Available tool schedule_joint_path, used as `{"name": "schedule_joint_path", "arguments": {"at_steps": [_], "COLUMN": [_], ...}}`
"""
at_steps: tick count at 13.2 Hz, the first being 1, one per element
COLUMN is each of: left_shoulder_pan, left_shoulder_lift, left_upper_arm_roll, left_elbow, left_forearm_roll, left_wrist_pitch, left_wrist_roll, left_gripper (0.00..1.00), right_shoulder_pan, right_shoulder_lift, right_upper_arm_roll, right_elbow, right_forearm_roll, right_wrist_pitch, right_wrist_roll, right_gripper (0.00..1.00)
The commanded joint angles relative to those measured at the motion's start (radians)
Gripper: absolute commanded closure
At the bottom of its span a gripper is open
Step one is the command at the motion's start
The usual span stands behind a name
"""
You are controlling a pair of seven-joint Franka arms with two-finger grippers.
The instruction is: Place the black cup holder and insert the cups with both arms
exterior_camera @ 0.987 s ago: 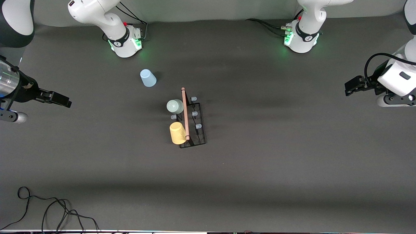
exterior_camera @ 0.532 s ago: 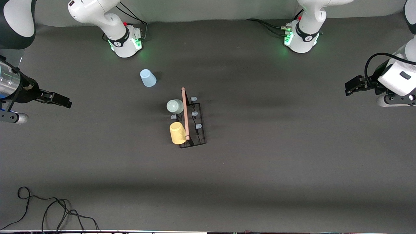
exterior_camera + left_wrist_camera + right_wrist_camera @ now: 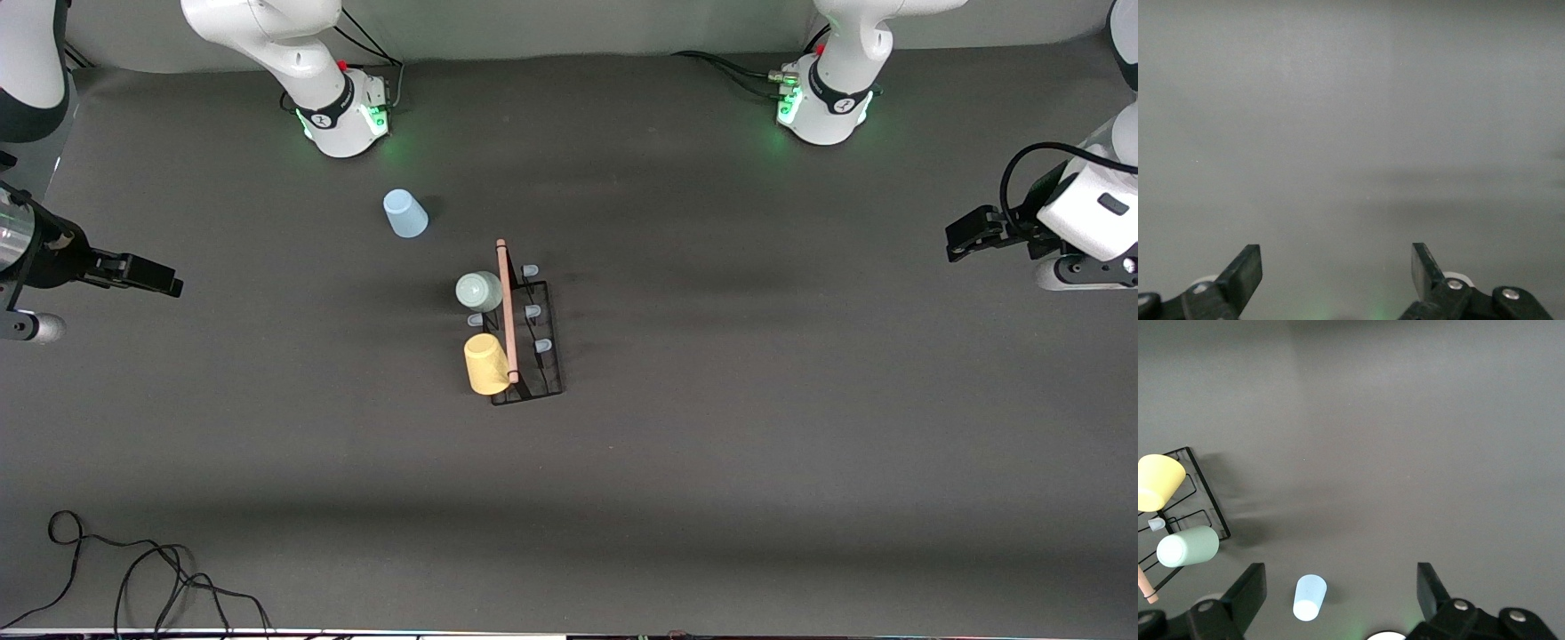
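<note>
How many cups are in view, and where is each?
3. The yellow cup and grey-green cup sit on the black cup holder; the light blue cup stands on the table, toward the right arm's base.

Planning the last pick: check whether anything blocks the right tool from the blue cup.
Nothing visible does. Bare table lies between the open right tool and the blue cup; the black cup holder stands clear of that line.

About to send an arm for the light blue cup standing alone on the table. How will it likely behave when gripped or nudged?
The light blue cup stands upside down, wide rim on the table, so it probably resists tipping. It looks like thin plastic, likely light and apt to slide if nudged. Its tapered wall may let the fingers slip upward.
</note>
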Motion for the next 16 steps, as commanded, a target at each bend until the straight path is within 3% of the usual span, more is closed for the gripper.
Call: {"name": "schedule_joint_path", "arguments": {"at_steps": [1, 2, 4, 5, 16], "left_shoulder_pan": [-0.001, -0.001, -0.001, -0.001, -0.001], "left_shoulder_lift": [-0.019, -0.021, -0.021, -0.021, -0.019], "left_upper_arm_roll": [0.004, 0.005, 0.005, 0.005, 0.005], "left_elbow": [-0.006, -0.005, -0.005, -0.005, -0.006], "left_forearm_roll": [0.0, 0.0, 0.0, 0.0, 0.0], "left_wrist_pitch": [0.002, 0.001, -0.001, -0.003, 0.001], "left_wrist_roll": [0.015, 0.015, 0.015, 0.015, 0.015], "left_gripper": [0.0, 0.0, 0.0, 0.0, 0.0], "right_shoulder_pan": [-0.038, -0.052, -0.128, -0.148, -0.145], "right_shoulder_lift": [-0.065, -0.111, -0.177, -0.176, -0.151], "right_upper_arm_roll": [0.022, 0.028, 0.113, 0.137, 0.135], "right_elbow": [-0.069, -0.144, -0.252, -0.248, -0.214], "right_forearm_roll": [-0.028, -0.039, -0.04, -0.04, -0.039], "right_wrist_pitch": [0.028, 0.091, 0.166, 0.166, 0.145], "right_wrist_roll": [-0.093, -0.1, -0.104, -0.102, -0.09], "right_gripper": [0.0, 0.0, 0.0, 0.0, 0.0]}}
